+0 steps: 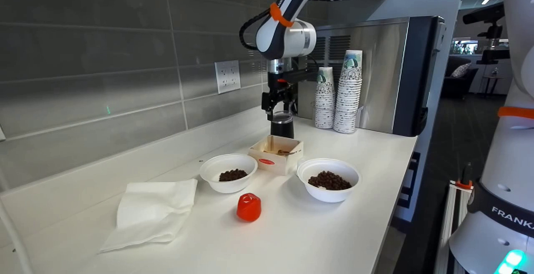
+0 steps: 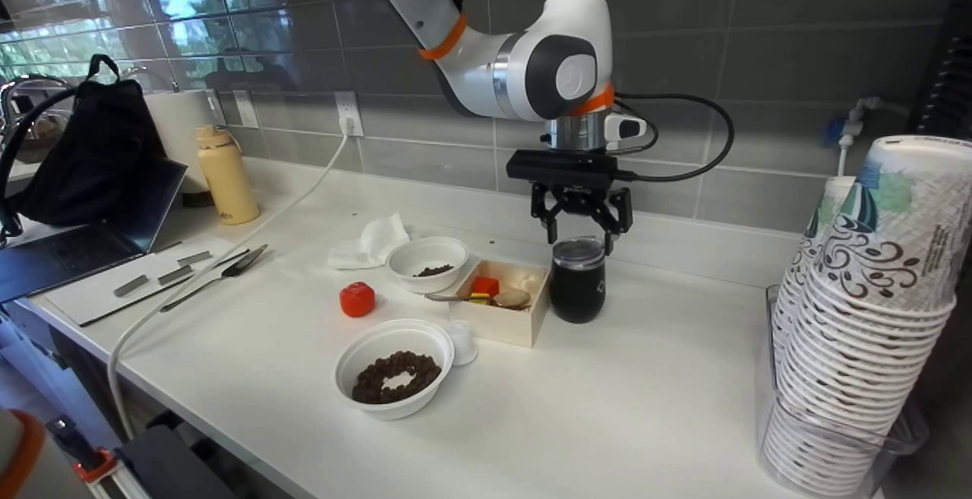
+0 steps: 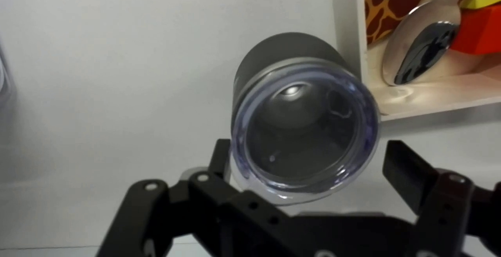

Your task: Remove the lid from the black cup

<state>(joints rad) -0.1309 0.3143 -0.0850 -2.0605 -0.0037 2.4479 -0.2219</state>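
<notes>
The black cup (image 1: pixel 282 129) stands upright on the white counter near the wall. It also shows in an exterior view (image 2: pixel 577 291) and, from above, in the wrist view (image 3: pixel 287 47). The lid (image 3: pixel 301 139) is clear and round with a raised rim. It sits on top of the cup and also shows in both exterior views (image 1: pixel 282 118) (image 2: pixel 579 251). My gripper (image 2: pixel 580 241) is open above the cup, pointing down, its fingers on either side of the lid. In the wrist view (image 3: pixel 309 153) the right finger stands apart from the lid. The left finger is very close; I cannot tell whether it touches.
A small wooden box (image 2: pixel 497 326) with a spoon and coloured pieces stands right beside the cup. Two white bowls (image 1: pixel 228 188) (image 1: pixel 327 194), a red round object (image 1: pixel 249 207) and napkins (image 1: pixel 154 211) lie farther along. Stacked paper cups (image 2: pixel 858 355) and the tiled wall (image 2: pixel 425 157) are nearby.
</notes>
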